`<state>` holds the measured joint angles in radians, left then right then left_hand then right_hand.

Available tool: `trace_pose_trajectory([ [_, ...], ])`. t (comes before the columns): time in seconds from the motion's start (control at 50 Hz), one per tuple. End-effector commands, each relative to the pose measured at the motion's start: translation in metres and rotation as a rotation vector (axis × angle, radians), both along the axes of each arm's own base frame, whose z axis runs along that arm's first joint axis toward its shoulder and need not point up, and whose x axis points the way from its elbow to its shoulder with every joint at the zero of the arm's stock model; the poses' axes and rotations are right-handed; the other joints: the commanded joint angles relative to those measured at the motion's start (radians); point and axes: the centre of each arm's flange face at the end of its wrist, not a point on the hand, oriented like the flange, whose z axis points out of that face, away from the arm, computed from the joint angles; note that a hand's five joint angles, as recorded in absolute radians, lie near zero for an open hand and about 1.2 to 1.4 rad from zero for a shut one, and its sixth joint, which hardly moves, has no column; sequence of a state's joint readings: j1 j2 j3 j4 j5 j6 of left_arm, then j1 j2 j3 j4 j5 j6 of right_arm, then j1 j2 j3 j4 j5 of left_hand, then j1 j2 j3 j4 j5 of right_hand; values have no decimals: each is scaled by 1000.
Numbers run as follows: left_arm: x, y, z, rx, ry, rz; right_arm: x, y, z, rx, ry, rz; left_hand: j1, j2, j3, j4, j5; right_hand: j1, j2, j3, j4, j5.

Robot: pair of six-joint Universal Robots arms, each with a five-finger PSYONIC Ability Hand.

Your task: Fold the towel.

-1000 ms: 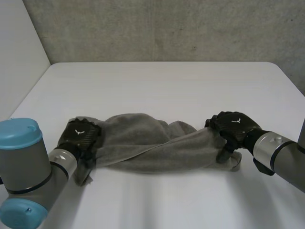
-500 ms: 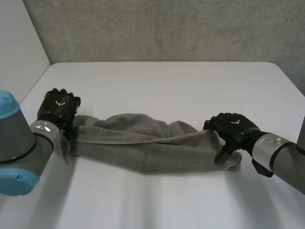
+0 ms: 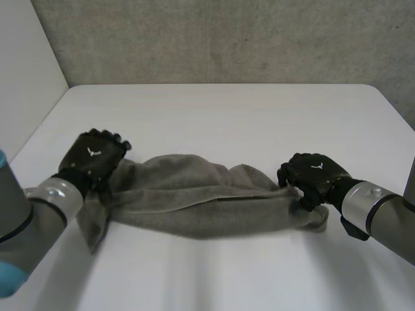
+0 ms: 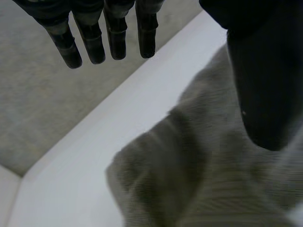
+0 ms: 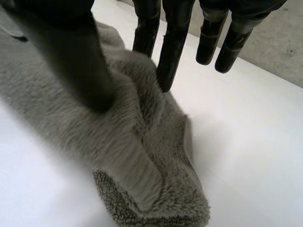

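White table (image 3: 227,116), grey concrete wall (image 3: 227,39) behind it. Grey towel (image 3: 194,207) lies bunched in a long, crumpled roll across the near middle of the table, running side to side between the two hands. One fold line runs lengthwise along it. A loose corner sticks out toward the near edge at its left end.

Left arm (image 3: 39,214) comes in from the near left, right arm (image 3: 376,210) from the near right.

Left robot hand (image 3: 94,159) is raised above the towel's left end, knuckles up. In the left wrist view its fingers (image 4: 116,40) are straight and slightly spread, clear of the cloth, and its thumb (image 4: 265,94) lies over the towel; no pinch visible.

Right robot hand (image 3: 314,173) is on the towel's right end. In the right wrist view the thumb (image 5: 75,61) presses into the cloth on one side, and some of the straight fingers (image 5: 170,52) dig into a fold on the other, so the bunched cloth is pinched between them. The end of the towel pokes out past that hand, resting on the table.
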<state>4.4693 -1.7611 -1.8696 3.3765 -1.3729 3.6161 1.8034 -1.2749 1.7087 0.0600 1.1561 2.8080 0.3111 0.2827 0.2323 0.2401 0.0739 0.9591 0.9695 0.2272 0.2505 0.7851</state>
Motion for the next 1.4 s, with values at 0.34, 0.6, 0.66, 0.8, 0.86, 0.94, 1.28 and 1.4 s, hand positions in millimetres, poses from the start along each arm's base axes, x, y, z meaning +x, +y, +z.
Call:
trace_pose_trajectory([
  [0.34,8,44,-29,157,-48,-13,4,0,-5,20,-26,62,52,81,-58,-66,115,437,427,-53,-76,437],
  [0.6,18,30,-46,129,-67,79,4,1,-6,24,-26,65,40,69,-58,-66,103,437,427,-53,-76,437],
  [0.66,22,14,-52,104,-69,123,4,3,-6,28,-26,67,40,69,-58,-66,103,437,427,-53,-76,437],
  [0.8,33,-10,-51,51,-88,223,5,3,-6,30,-27,70,37,66,-58,-66,100,437,427,-53,-76,437],
  [0.86,34,-16,-51,35,-94,230,5,4,-6,30,-27,72,37,66,-58,-66,100,437,427,-53,-76,437],
  [0.94,34,-20,-58,22,-139,223,5,4,-6,30,-27,72,37,66,-58,-66,100,437,427,-53,-76,437],
  [1.28,40,-17,-49,-27,-205,197,4,-1,2,7,-35,57,1085,1114,-58,-66,1148,437,427,-53,-76,437],
  [1.4,34,-21,-23,-100,-175,136,7,-3,24,-1,-19,83,1085,1114,-58,-66,1148,437,427,-53,-76,437],
])
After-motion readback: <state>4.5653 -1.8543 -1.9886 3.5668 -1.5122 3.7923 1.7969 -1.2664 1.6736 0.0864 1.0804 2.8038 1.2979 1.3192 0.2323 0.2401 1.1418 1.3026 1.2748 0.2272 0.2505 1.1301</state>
